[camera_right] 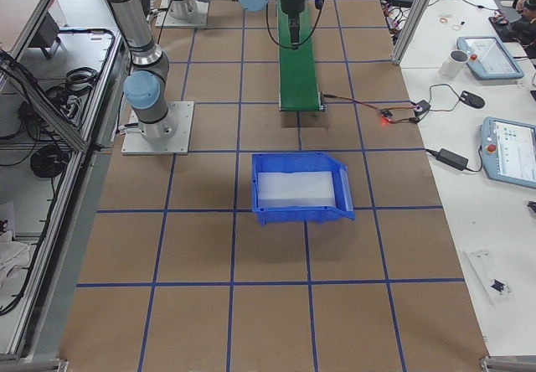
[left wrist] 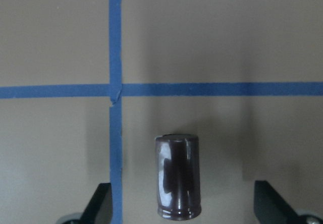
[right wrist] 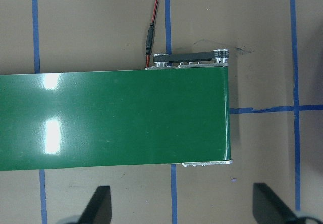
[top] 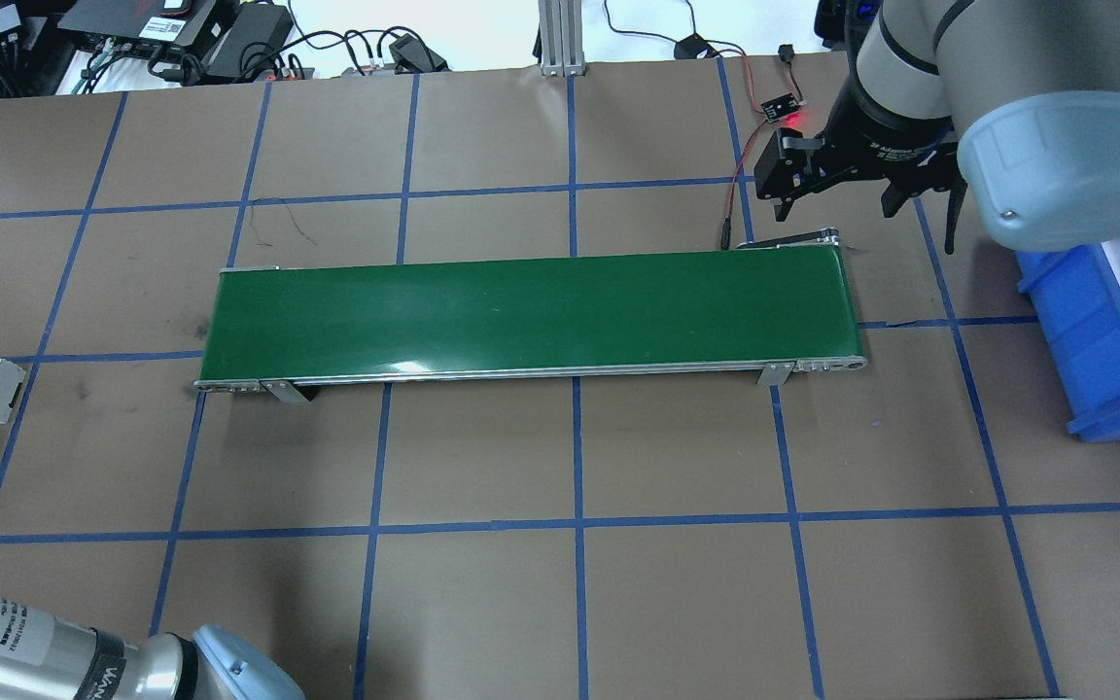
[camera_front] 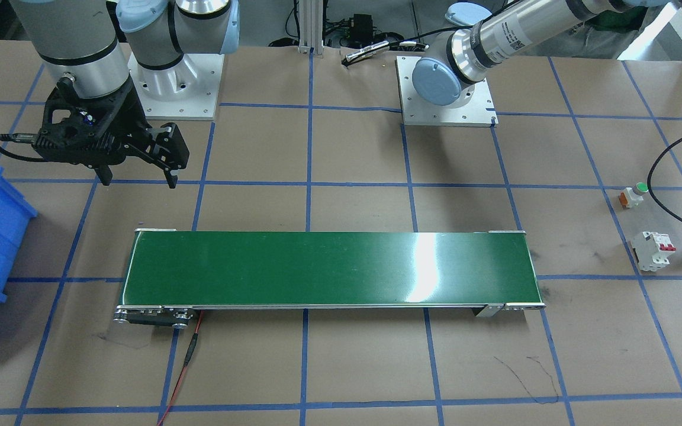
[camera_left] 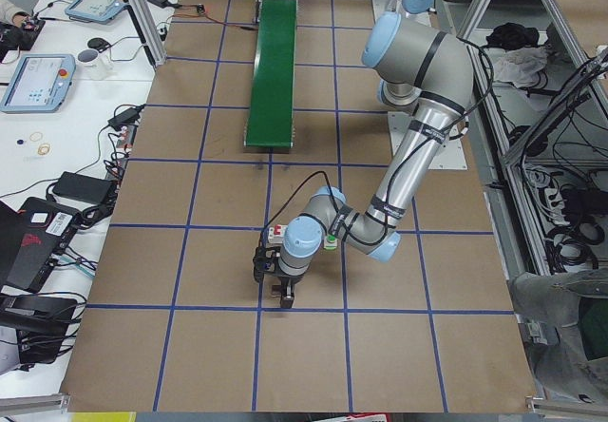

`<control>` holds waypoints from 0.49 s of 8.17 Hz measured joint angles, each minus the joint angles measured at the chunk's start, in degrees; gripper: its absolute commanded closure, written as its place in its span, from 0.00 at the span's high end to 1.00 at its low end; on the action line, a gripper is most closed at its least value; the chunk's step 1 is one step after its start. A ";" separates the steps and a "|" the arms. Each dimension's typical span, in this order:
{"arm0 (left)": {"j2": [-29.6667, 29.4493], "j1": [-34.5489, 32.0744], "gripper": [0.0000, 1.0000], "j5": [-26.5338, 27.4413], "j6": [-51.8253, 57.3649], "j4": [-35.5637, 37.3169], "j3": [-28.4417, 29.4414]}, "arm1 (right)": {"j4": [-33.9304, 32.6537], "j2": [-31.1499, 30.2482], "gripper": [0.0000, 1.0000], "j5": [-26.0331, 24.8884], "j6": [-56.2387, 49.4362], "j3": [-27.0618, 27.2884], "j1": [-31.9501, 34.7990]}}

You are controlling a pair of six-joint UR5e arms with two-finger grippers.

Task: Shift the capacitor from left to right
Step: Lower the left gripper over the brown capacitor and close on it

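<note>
The left gripper (left wrist: 184,209) hangs low over the brown paper-covered bench (left wrist: 232,37) with its fingers (left wrist: 102,206) spread wide. The small dark brown, glossy cylindrical capacitor (left wrist: 177,177) lies between them untouched, just beside a blue tape line (left wrist: 115,148). Near it stand a white breaker with red switches (camera_front: 652,250) and a green-topped push button (camera_front: 633,196). Well beyond, the right gripper (camera_front: 138,177) hovers spread and empty near the far end of the long green conveyor belt (camera_front: 329,269).

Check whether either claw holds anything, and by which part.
Nothing is held. The left claw is open around the capacitor, not touching it; the right claw is open, empty.
</note>
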 measured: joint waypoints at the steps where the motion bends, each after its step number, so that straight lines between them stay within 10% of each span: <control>1: -0.42 0.16 1.00 -0.05 0.27 0.00 0.71 | 0.00 0.00 1.00 0.03 0.03 0.00 0.00; 4: -0.70 0.27 0.90 0.08 0.61 0.00 1.23 | 0.00 0.00 1.00 0.08 0.04 0.00 0.00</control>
